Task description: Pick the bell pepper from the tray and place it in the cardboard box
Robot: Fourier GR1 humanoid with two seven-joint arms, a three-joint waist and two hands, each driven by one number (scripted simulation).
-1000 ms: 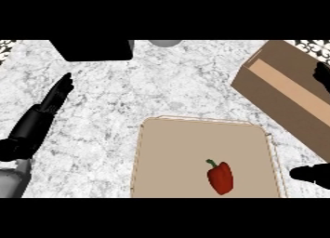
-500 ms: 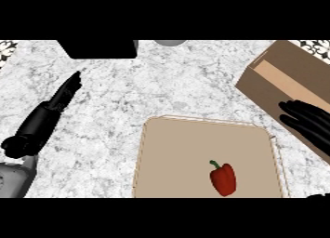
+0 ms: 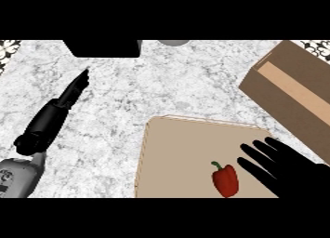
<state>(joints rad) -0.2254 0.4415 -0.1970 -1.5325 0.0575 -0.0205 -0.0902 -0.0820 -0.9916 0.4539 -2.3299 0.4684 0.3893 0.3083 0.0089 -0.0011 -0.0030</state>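
Observation:
A red bell pepper (image 3: 226, 180) with a green stem lies on the beige tray (image 3: 174, 158) near the view's lower edge. My right hand (image 3: 287, 169) is over the tray just right of the pepper, fingers straight and spread, pointing up-left, apart from the pepper. The open cardboard box (image 3: 301, 97) stands tilted at the right, behind that hand. My left hand (image 3: 57, 109) rests at the left over the marble counter, fingers straight and pointing away, holding nothing.
A black block (image 3: 102, 48) sits at the counter's far edge, with a grey round object (image 3: 173, 42) beside it. Patterned tile shows at the top corners. Bare marble lies between the left arm and the tray.
My right hand has come in from the right edge, passing in front of the box to over the tray beside the pepper. The view shifted slightly; the pepper has stayed put.

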